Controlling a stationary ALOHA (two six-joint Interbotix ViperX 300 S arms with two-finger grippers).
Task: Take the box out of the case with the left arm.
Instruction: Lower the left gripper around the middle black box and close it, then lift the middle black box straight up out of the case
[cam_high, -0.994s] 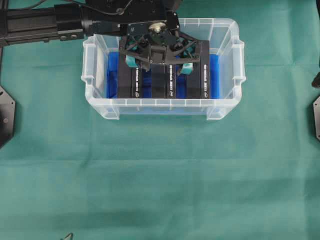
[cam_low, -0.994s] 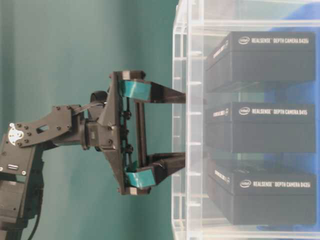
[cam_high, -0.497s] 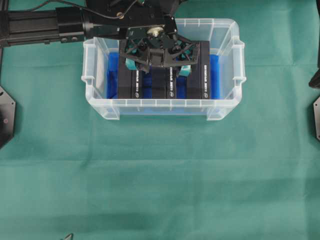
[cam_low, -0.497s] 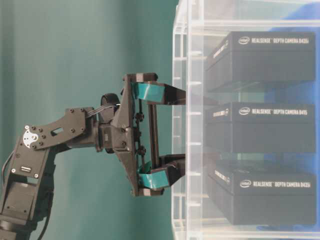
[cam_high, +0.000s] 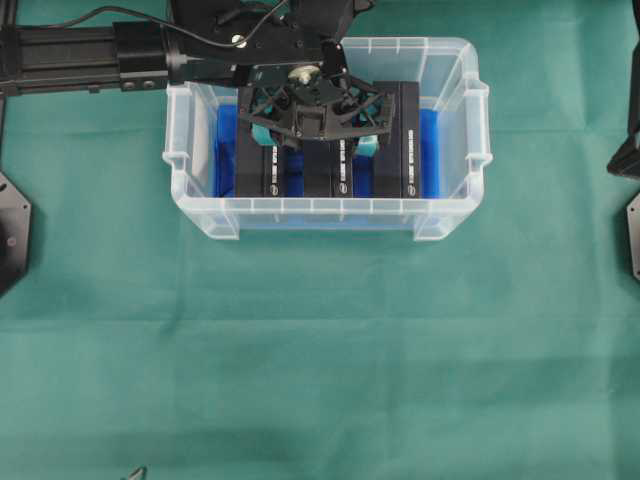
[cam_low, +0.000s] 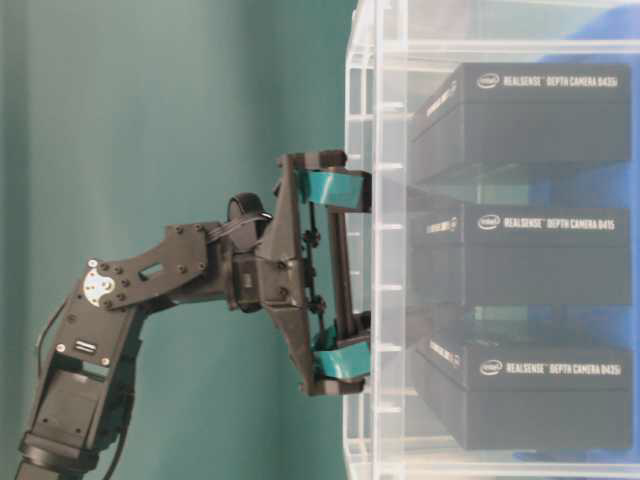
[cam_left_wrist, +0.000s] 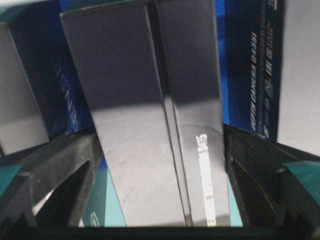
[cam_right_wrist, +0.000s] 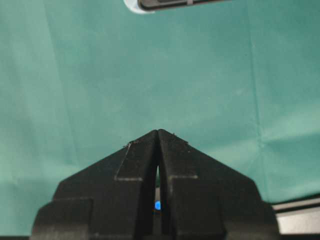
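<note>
The clear case (cam_high: 320, 206) sits at the top of the green cloth, its bottom lined in bright blue. Three black boxes stand side by side inside it. My left gripper (cam_high: 315, 140) reaches down into the case, open, with a teal-padded finger on each side of the middle box (cam_high: 337, 178). In the left wrist view that box (cam_left_wrist: 150, 125) fills the space between the black fingers (cam_left_wrist: 60, 165), with a narrow gap on both sides. From table level the left gripper (cam_low: 362, 272) is pressed in at the case wall (cam_low: 385, 120). My right gripper (cam_right_wrist: 158, 132) is shut, over bare cloth.
The left box (cam_high: 258, 168) and the right box (cam_high: 405, 150) flank the middle one closely. The case walls rise around the gripper. Part of the right arm (cam_high: 628, 150) shows at the right edge of the overhead view.
The left gripper has moved down into the case, so its open fingers now straddle the middle box. The boxes have not moved, and the right arm has moved a little to the left.
</note>
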